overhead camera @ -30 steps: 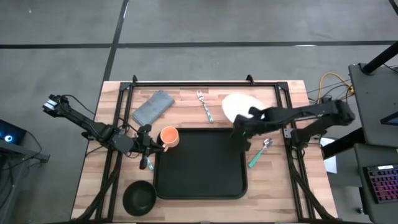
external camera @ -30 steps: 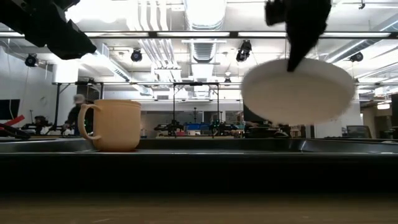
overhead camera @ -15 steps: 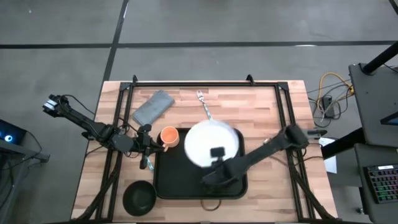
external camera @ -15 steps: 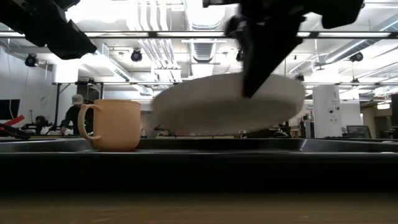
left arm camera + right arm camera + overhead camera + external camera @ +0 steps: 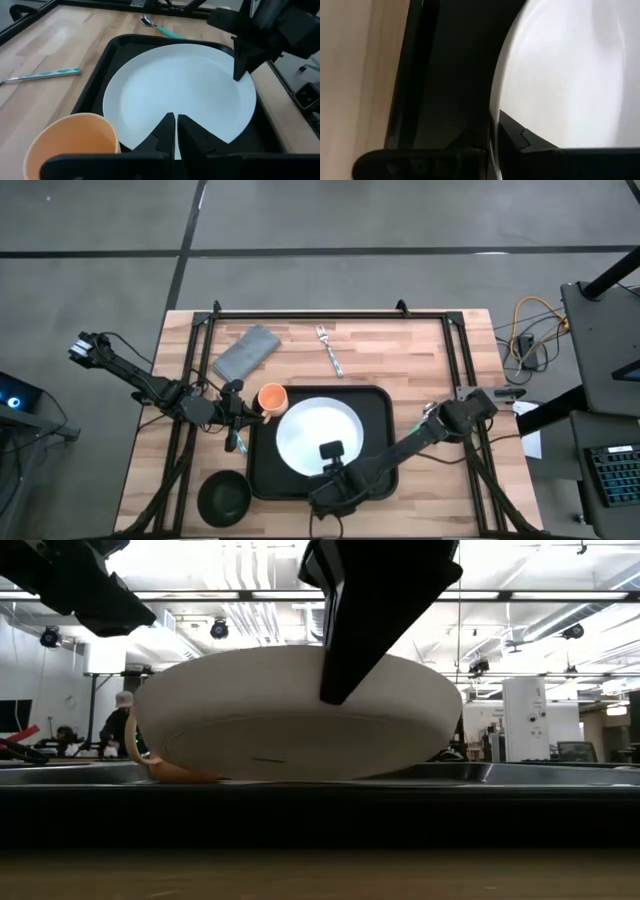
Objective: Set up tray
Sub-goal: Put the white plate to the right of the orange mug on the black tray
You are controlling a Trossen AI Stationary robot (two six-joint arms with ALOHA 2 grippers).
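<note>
One tray (image 5: 378,405), black. One plate (image 5: 318,435), white. One mug (image 5: 272,399), orange. One bowl (image 5: 223,498), black. One napkin (image 5: 245,352), grey. One fork (image 5: 329,351). One spoon (image 5: 161,28), seen only from the left wrist. One more teal-handled utensil (image 5: 238,443) beside the tray, kind unclear. Two arms, each with one gripper: left (image 5: 238,402), right (image 5: 327,454). One person (image 5: 115,726) in the room behind.

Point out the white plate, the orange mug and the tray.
white plate (image 5: 312,430), high view, on its bare centre.
orange mug (image 5: 272,399), high view, on its open top.
tray (image 5: 377,398), high view, on its far right corner.
</note>
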